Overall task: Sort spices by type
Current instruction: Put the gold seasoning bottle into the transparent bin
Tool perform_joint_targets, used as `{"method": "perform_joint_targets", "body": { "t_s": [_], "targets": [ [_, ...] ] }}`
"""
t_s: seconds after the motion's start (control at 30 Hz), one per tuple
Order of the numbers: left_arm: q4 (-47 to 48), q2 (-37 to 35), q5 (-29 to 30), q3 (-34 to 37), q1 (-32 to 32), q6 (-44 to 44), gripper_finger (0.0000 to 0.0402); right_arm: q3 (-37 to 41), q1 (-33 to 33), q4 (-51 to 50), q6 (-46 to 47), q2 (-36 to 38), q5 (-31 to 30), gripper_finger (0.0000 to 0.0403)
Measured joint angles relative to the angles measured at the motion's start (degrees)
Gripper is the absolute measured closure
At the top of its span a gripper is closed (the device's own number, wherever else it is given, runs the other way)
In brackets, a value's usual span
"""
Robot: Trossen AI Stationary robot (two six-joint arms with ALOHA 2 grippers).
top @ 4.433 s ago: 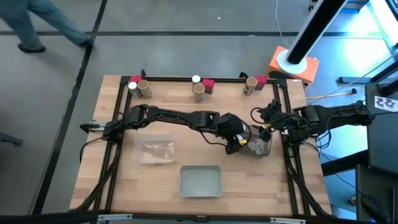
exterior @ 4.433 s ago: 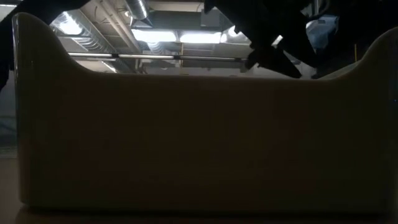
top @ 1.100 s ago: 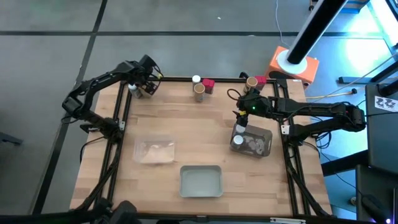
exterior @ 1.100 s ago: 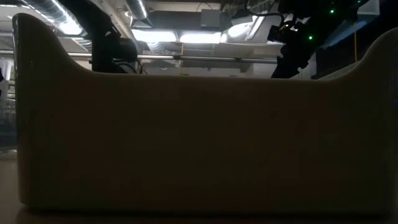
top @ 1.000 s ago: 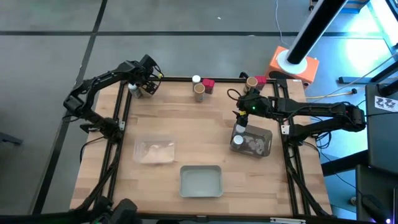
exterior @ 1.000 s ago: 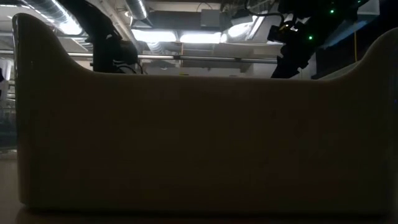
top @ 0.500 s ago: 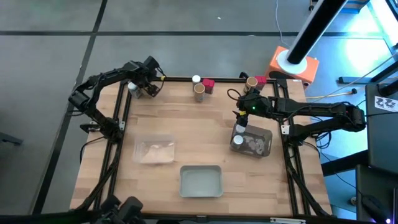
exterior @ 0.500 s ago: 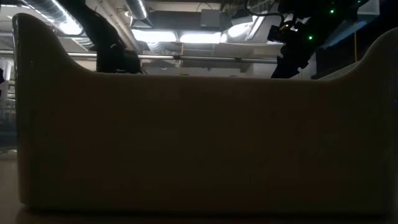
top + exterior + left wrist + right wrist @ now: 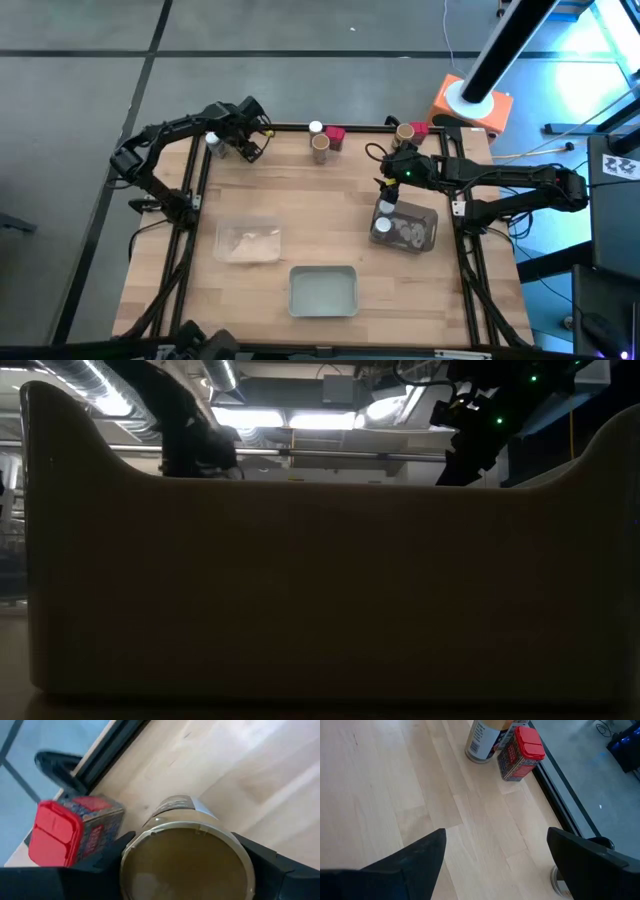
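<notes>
Tan, cork-coloured cylinder [image 9: 187, 860] clamped between the dark fingers [image 9: 272, 865] of the left hand [image 9: 248, 146], at the far-left corner of the wooden counter [image 9: 330, 190]. Beside it there, a red-lidded packet [image 9: 65, 832] and a white-lidded jar [image 9: 212, 140]. At mid far edge, another white-lidded jar [image 9: 316, 128], a tan cylinder [image 9: 320, 147] and a red packet [image 9: 335, 137] close together. At the far-right corner, a third tan cylinder [image 9: 403, 133] touching a red packet [image 9: 521, 752]. Right hand [image 9: 388, 182] spread wide, holding nothing, poised above the far edge of a clear tray [image 9: 428, 232] with two white-lidded jars [image 9: 381, 227] inside. Two more trays: one [image 9: 248, 241] left of centre, one [image 9: 323, 290] near the front edge.
</notes>
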State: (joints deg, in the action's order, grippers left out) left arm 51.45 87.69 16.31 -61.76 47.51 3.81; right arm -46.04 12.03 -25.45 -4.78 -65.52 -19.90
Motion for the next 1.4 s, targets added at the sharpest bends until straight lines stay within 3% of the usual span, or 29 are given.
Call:
{"method": "perform_joint_targets", "body": {
  "t_s": [0.43,0.7,1.1,1.4],
  "targets": [
    [11.99,-5.19,0.06,-8.45,-17.00,-6.92,0.0139,0.00,0.00,-0.02,-0.22,0.00,0.00,0.0056],
    [16.55,-10.71,-7.26,-10.72,-30.42,-12.18,0.0139,0.02,0.00,0.20,-0.22,0.00,0.00,0.0056],
    [21.94,-14.60,-14.00,-10.67,-51.21,-29.41,0.0139,0.02,0.00,1.97,-0.21,0.02,-2.84,0.0056],
    [22.76,-14.48,-12.69,-4.75,-61.02,-41.28,0.0139,0.02,0.00,2.22,0.07,0.02,-2.82,0.0056]
  ]
}}
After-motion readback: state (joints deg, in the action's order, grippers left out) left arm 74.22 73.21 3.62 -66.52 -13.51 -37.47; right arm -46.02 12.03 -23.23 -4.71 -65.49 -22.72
